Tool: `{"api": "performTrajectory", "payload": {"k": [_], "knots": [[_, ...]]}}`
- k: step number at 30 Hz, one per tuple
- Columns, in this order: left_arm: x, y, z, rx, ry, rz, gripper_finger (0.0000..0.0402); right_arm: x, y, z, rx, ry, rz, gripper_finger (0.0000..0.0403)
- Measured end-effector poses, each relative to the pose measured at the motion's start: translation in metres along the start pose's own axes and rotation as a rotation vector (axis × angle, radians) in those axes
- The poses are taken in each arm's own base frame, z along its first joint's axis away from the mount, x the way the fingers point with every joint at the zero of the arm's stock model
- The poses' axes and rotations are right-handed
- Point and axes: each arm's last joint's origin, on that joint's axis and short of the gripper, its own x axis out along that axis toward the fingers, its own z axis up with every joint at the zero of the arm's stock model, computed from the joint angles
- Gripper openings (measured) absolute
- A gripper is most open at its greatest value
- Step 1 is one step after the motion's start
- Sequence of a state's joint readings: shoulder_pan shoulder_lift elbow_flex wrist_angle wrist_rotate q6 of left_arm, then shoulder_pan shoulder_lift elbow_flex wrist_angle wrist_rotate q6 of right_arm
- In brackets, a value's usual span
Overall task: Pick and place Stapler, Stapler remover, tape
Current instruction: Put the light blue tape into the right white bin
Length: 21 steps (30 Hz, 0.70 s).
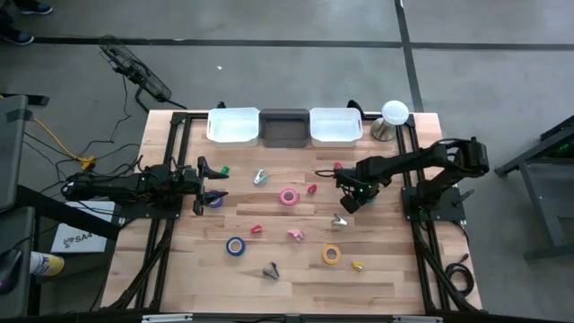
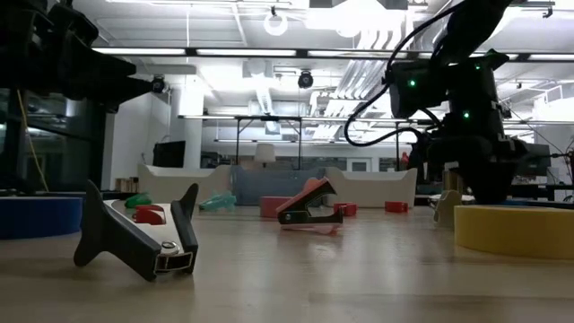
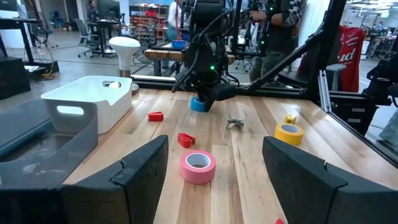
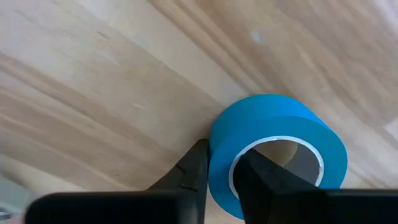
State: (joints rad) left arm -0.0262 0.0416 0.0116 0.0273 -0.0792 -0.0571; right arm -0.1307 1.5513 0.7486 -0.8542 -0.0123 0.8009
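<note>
While the blue tape roll [image 4: 273, 149] lies flat on the wooden surface [image 4: 93, 93], we see in the right wrist view that the right gripper [image 4: 221, 171] has one finger outside the roll's wall and the other inside its open centre, pinching the wall between them. From above, that gripper [image 1: 352, 199] sits on the right side of the surface [image 1: 296, 278], its arm reaching in from the right edge, and it covers the roll there. In the left wrist view the same roll [image 3: 198, 104] shows just under the far arm.

Other tape rolls lie apart from it: a pink roll [image 1: 288, 196] near the middle, a yellow roll [image 1: 332, 255] towards the front right, and a darker blue roll [image 1: 235, 246] towards the front left. A purple roll [image 1: 215, 201] lies just beside the left gripper [image 1: 212, 182], which hovers at the left side with its fingers spread wide and nothing between them.

In the low view we see a red and black staple remover [image 2: 310, 208] resting on the surface, and a dark one [image 2: 139, 235] nearer the camera. Small red pieces [image 1: 311, 189] lie scattered near the pink roll.

Along the back edge stand a white bin [image 1: 233, 125], a grey bin [image 1: 283, 127] and a second white bin [image 1: 335, 125] in a row, with a small lamp [image 1: 392, 117] just to their right.
</note>
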Motion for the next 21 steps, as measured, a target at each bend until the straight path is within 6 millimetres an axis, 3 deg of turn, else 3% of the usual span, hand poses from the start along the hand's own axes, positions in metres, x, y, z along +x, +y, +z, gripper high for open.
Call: {"api": "performTrajectory", "payload": {"k": [5,10,16,21], "knots": [[0.000,0.000,0.000,0.000,0.000,0.000,0.0259,-0.004,0.003,0.002,-0.020,0.000,0.029,0.0032],[0.000,0.000,0.000,0.000,0.000,0.000,0.0259,-0.024,0.013,0.012,-0.017,-0.041,0.072,0.0032],[0.000,0.000,0.000,0.000,0.000,0.000,0.0259,-0.067,0.022,0.035,-0.031,-0.132,0.138,0.0032],[0.000,0.000,0.000,0.000,0.000,0.000,0.0259,-0.111,0.015,0.064,-0.059,-0.260,0.179,0.0032]]}}
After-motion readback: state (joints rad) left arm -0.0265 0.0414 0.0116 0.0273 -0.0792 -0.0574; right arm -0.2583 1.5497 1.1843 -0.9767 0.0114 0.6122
